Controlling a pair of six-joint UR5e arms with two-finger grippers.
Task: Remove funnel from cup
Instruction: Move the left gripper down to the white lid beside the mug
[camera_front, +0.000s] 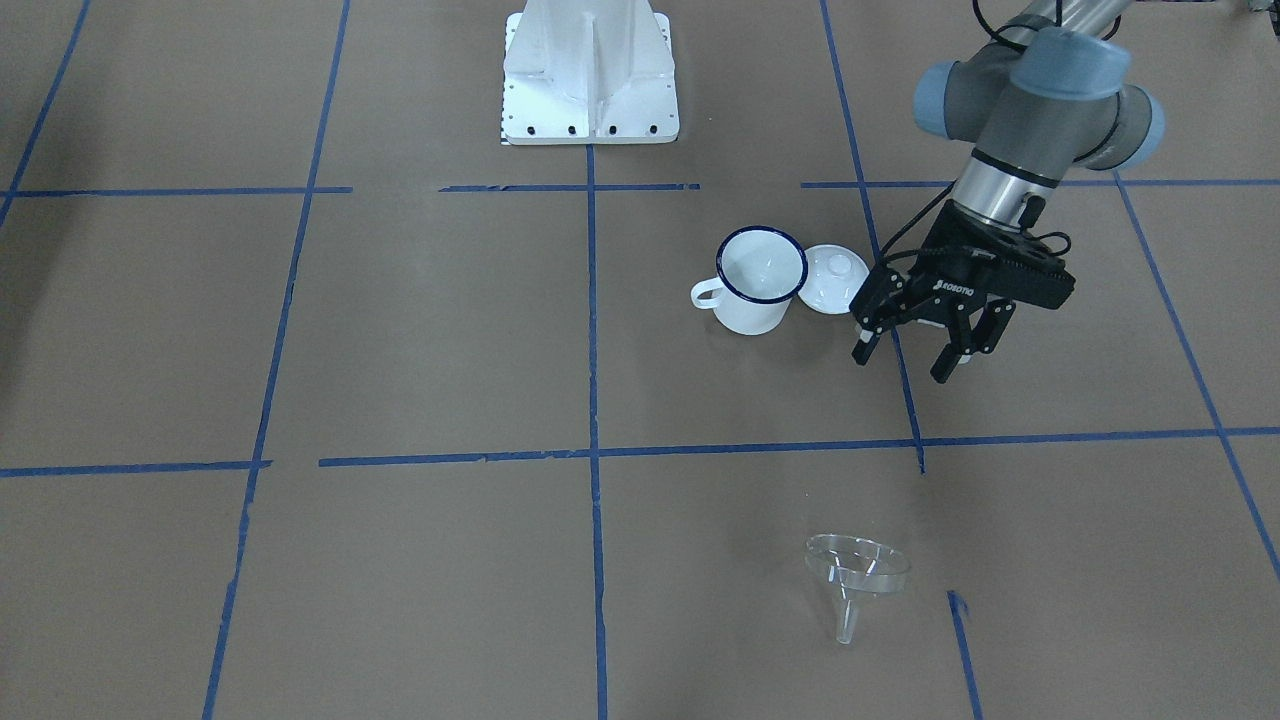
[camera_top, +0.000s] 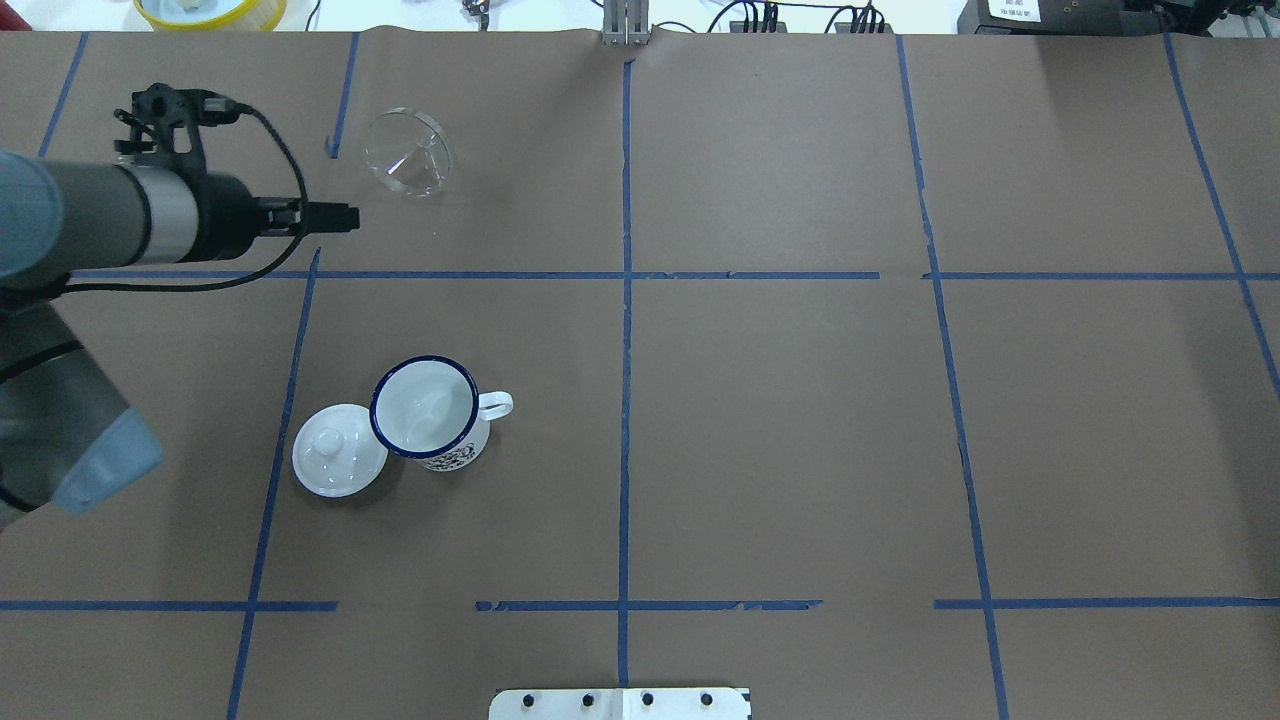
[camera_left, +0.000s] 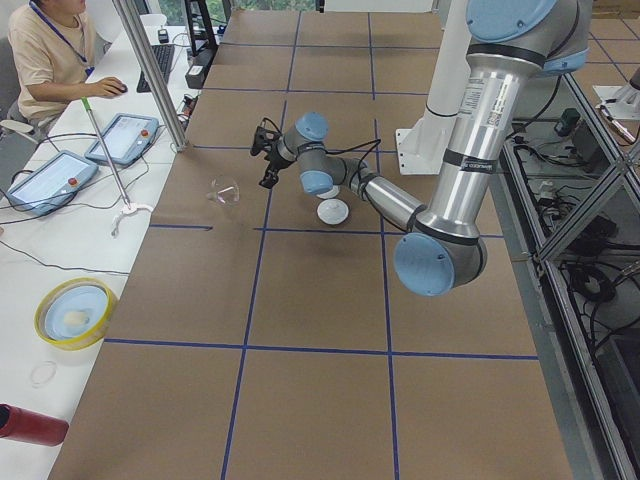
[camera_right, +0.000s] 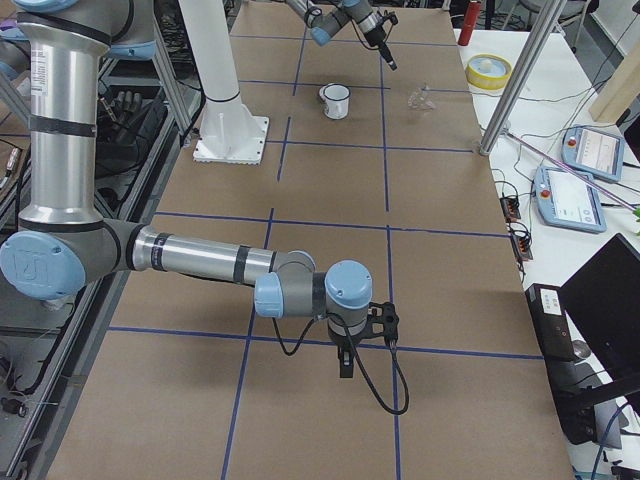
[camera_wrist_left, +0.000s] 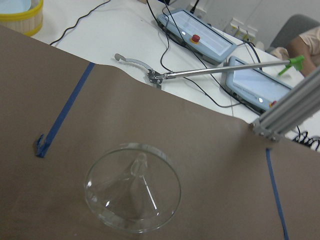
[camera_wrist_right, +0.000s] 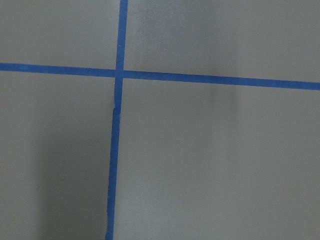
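Already the funnel (camera_front: 857, 572) lies tipped on the desk (camera_front: 400, 330), well apart from the cup (camera_front: 760, 282). Left end effector (camera_front: 900, 364) hangs spread, empty; if it retreats low, it might clip the lid (camera_front: 835, 278). Right end effector (camera_right: 346, 368): empty, cannot tell whether open or closed.

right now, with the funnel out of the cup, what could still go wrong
1. The funnel lies tipped on its side on the paper, well clear of the cup. Being round, it may roll if it is bumped.
2. The left tool hangs open between funnel and cup, and in the front view it seems close to the lid. A low pull-back might clip the lid or the cup.
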